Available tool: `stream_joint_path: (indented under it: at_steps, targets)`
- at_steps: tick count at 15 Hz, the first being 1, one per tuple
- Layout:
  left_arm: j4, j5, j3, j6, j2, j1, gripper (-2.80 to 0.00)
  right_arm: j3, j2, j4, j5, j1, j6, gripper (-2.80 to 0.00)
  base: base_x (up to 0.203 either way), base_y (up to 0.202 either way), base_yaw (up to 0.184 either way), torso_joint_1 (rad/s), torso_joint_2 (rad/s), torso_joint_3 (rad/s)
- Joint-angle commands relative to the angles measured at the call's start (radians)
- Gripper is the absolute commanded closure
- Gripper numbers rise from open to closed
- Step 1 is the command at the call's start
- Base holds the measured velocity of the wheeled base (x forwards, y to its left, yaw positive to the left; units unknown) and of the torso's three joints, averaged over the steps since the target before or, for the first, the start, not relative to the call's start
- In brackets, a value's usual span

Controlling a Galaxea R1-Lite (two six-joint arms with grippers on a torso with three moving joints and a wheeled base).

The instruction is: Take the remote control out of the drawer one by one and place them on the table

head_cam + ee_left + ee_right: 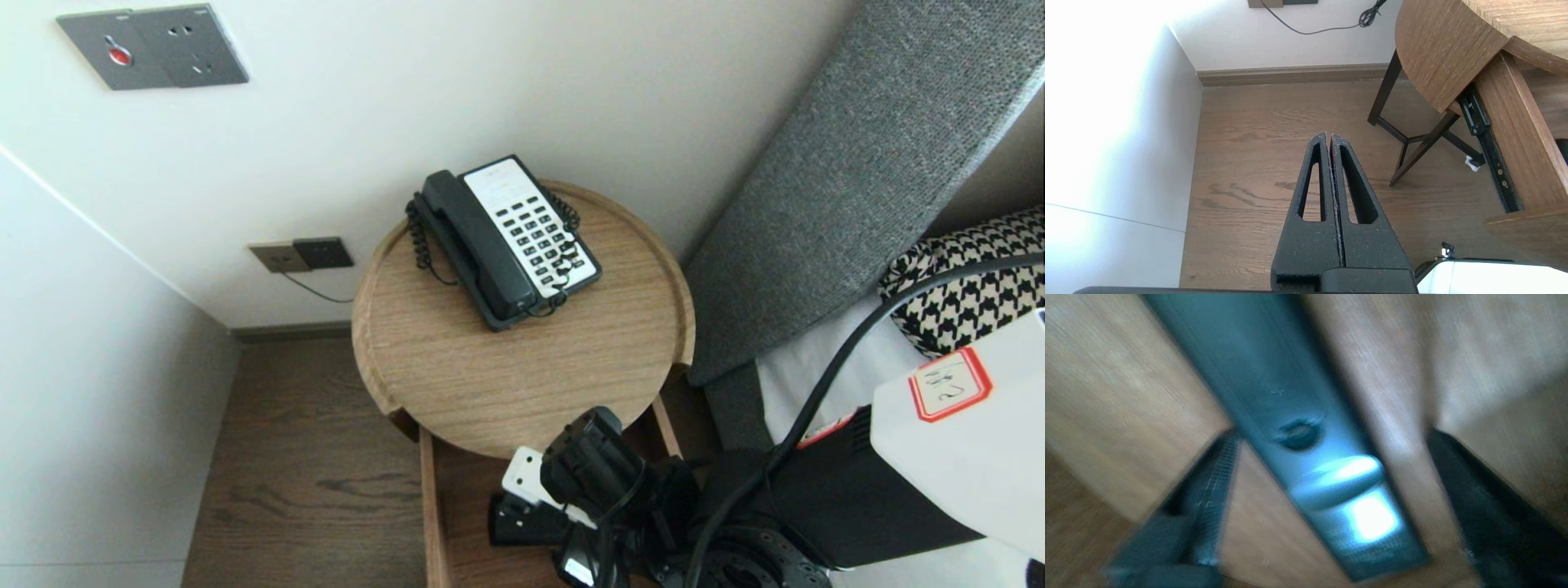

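Note:
My right arm (592,478) reaches down into the open drawer (431,523) under the round wooden table (506,367). In the right wrist view a long, flat dark object (1274,384), like the back of a remote control, lies on the drawer's wooden bottom. My right gripper (1331,435) is open just above it, and its fingers (1208,490) stand wide on either side without touching it. My left gripper (1329,136) is shut on nothing and hangs parked over the wooden floor, left of the table.
A black and white desk phone (506,237) with a coiled cord sits on the table top. The grey headboard (857,180) and a houndstooth pillow (971,294) stand close on the right. Walls with sockets (302,255) close in the back and left. Table legs (1412,143) are beside the left gripper.

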Motion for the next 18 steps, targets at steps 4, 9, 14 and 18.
stream_joint_path:
  at_steps: [4,9,14,18]
  targets:
    - [-0.001,0.001,0.000,0.000,0.001,-0.001,0.00,0.011,-0.006,0.000,-0.004,0.000,-0.002,0.00,0.000,0.000,0.000,0.000,0.00,0.000]
    - [-0.001,0.001,0.000,0.000,0.001,0.000,0.00,0.011,-0.022,0.000,-0.004,0.001,-0.004,0.00,0.000,0.000,0.000,0.000,0.00,0.000]
    - [-0.001,0.001,0.000,0.000,0.001,0.000,0.00,0.012,-0.052,0.003,-0.002,0.000,-0.002,0.00,0.000,0.000,0.000,0.000,0.00,0.000]
    - [-0.001,0.001,0.000,0.000,0.001,-0.001,0.00,0.012,-0.085,0.004,-0.004,0.004,-0.002,0.00,0.000,0.000,0.000,0.000,0.00,0.000]
